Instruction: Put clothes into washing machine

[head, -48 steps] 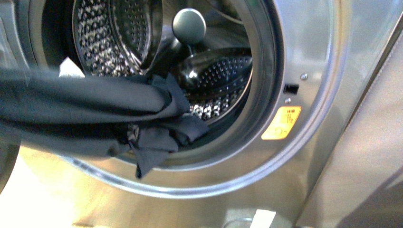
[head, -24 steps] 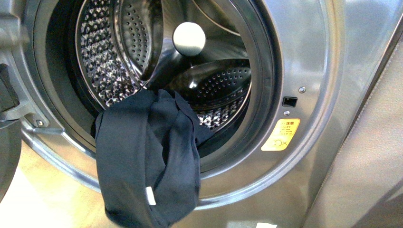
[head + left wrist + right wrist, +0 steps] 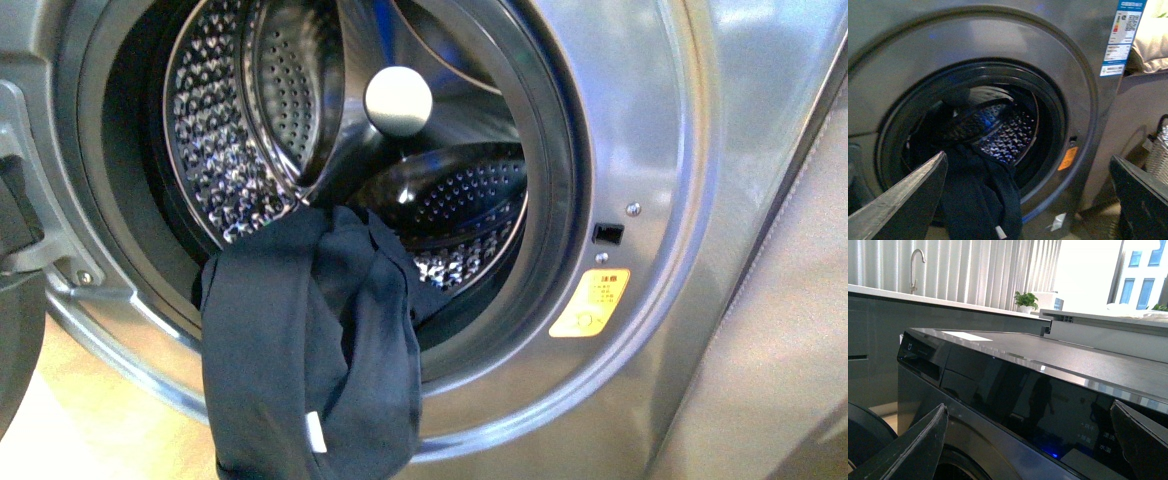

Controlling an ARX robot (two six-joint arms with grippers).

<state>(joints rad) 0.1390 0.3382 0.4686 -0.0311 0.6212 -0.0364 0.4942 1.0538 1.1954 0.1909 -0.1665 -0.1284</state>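
Note:
The washing machine (image 3: pixel 640 120) is silver-grey, and its round porthole stands open on a shiny perforated drum (image 3: pixel 230 150). The dark navy clothes (image 3: pixel 300 340) hang over the lower lip of the mouth. Their top end lies just inside and the bulk droops outside, with a small white tag (image 3: pixel 315 432) low down. Neither gripper appears in the front view. My left gripper (image 3: pixel 1028 157) is open, away from the washing machine (image 3: pixel 998 40) and facing the clothes (image 3: pixel 978 195), holding nothing. My right gripper (image 3: pixel 1028 405) is open and empty, up by the washing machine's dark top and control panel (image 3: pixel 1048 360).
A yellow sticker (image 3: pixel 590 302) sits right of the mouth, and the door hinge (image 3: pixel 20 230) is at the left edge. A wire basket (image 3: pixel 1160 150) is right of the machine, and a white scrap (image 3: pixel 1058 221) lies on the floor in front of it. Behind are a counter tap (image 3: pixel 917 260) and a plant (image 3: pixel 1025 300).
A second ago the clothes were stretched sideways across the mouth from the left. They have since dropped and hang over the lip. In the last half second only the view shifted slightly.

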